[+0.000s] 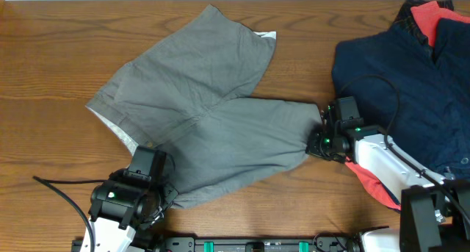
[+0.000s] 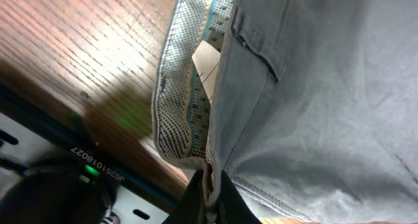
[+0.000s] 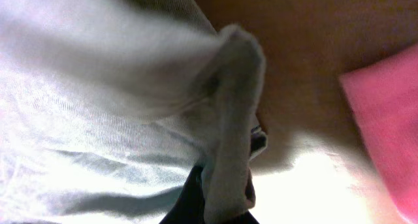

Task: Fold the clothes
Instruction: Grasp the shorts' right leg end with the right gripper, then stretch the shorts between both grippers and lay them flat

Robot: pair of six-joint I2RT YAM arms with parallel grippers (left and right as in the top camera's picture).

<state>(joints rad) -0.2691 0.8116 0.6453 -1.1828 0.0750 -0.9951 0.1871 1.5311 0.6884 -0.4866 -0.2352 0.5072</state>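
The grey trousers [image 1: 198, 112] lie spread on the wooden table, one leg toward the back, the other leg toward the right. My left gripper [image 1: 150, 167] is shut on the waistband corner at the front left; the left wrist view shows the dotted white lining [image 2: 186, 87] and the grey cloth [image 2: 326, 106] pinched between my fingers [image 2: 210, 198]. My right gripper [image 1: 323, 134] is shut on the end of the right leg; in the right wrist view a fold of grey cloth [image 3: 130, 106] sits between my fingers [image 3: 225, 198].
A navy garment [image 1: 404, 68] with a red one [image 1: 433, 17] on it lies at the back right. A red-pink cloth [image 1: 374, 186] lies under my right arm and also shows in the right wrist view [image 3: 385, 119]. The table's front rail [image 1: 257, 245] is close.
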